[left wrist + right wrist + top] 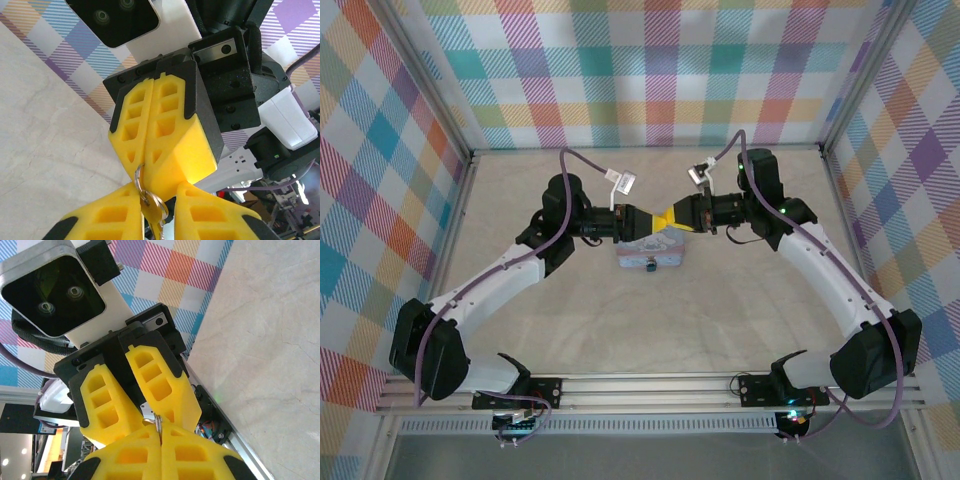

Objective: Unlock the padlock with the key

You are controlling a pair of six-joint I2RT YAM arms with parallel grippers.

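Note:
Both grippers meet tip to tip above the table's middle. My right gripper (161, 436) is shut on the steel ring (159, 421) of the key. The same ring (139, 179) sticks out of the right gripper's closed yellow fingers (150, 125) in the left wrist view. The yellow-headed key (152, 211) hangs from it between the parted fingers of my open left gripper (160, 222). From above, the left gripper (657, 220) and right gripper (673, 217) hover over a pale blue tin (648, 252). A small dark piece (650, 266) at its near edge could be the padlock; I cannot tell.
The tin lies on the pale marbled table (720, 310), just nearer than the touching grippers. Plaid walls (650, 70) close in the back and both sides. An aluminium rail (650, 385) with the arm bases runs along the near edge.

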